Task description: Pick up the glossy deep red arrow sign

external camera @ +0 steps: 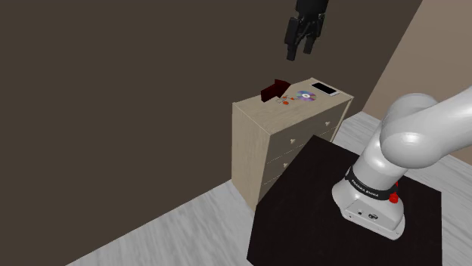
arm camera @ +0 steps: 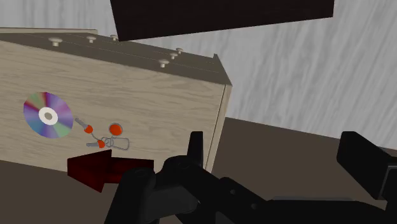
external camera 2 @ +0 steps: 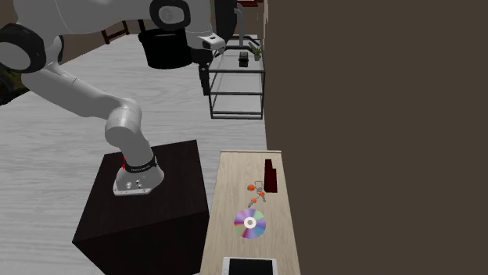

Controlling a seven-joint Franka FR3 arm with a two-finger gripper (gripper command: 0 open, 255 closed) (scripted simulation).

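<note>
The light is soft and even throughout. In the shoulder view the brown wall [external camera: 113, 91] is dim and flat, while the pale floor [external camera: 189, 227] and the beige wall [external camera: 442, 45] look much brighter. The dresser [external camera: 261, 113] is lighter on top than on its front, which suggests light from above. The arm [external camera: 412, 128] has a broad, soft highlight on its upper curves and turns grey underneath. The stand [external camera: 302, 204] and the gripper [external camera: 299, 53] are near black with almost no shading. The disc [external camera 2: 250, 223] shows a rainbow sheen. In the wrist view the sign [arm camera: 95, 168] is a very dark red with uneven, faintly brighter patches.
</note>
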